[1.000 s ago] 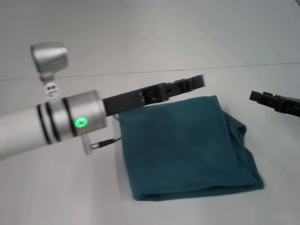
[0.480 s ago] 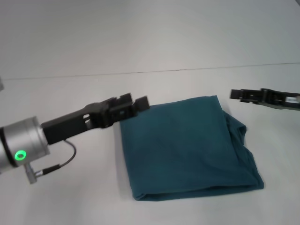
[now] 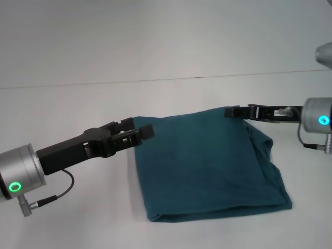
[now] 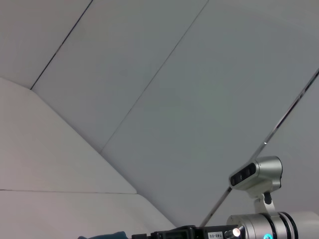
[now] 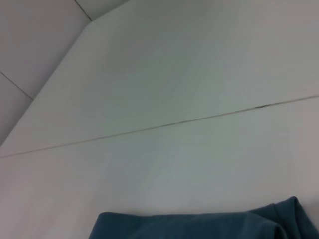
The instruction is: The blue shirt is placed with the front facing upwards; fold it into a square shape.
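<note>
Shirt: the blue shirt [image 3: 207, 163] lies folded, roughly square, mid-table [image 3: 62, 109] (plain side up).
Left gripper [image 3: 139, 132]: at the shirt's far-left corner, fingers spread.
Right gripper [image 3: 232, 111]: over the far-right corner; finger state unclear.

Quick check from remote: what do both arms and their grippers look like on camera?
Left gripper and right gripper are black and slim, each on a silver cylindrical wrist with a glowing ring light, green on the left and blue on the right. A thin dark cable loops under the left wrist.
</note>
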{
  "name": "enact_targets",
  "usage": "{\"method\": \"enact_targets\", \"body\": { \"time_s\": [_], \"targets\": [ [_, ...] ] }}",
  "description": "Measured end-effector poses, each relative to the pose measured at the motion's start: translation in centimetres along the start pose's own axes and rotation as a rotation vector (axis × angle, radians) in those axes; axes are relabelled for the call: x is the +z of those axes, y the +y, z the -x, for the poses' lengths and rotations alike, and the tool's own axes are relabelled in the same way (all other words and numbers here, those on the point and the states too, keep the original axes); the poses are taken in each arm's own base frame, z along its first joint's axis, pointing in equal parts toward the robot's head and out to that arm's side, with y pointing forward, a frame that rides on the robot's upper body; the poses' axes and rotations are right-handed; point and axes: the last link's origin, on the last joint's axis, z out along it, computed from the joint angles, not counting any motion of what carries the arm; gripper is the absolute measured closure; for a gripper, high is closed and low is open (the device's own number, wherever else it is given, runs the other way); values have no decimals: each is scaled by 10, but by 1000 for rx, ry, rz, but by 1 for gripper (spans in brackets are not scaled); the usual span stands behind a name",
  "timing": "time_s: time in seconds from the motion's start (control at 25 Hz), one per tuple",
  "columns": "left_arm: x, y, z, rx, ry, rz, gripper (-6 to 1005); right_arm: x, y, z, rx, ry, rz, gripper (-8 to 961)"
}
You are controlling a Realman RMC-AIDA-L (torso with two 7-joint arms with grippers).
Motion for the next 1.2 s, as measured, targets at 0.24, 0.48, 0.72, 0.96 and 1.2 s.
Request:
{"method": "enact_targets", "body": {
  "time_s": [0.24,0.48,0.72,0.96,1.2],
  "targets": [
    [-1,-1,1,1,-4,-8,38,15,7,-2,-18,-12,-33,440],
    [0,-1,2,3,-10,-8,37,19,7,-9,-18,-15,-53,501],
    [-1,-1,2,3,-10,-10,37,13,-1,-11,-6,-21,-68,529],
    [-1,-1,2,1,-10,-11,38,18,2,-14,-26,-19,-68,541],
    [0,-2,4,-6,-11,-9,37,22,8,-14,-30,-32,-55,640]
  ]
}}
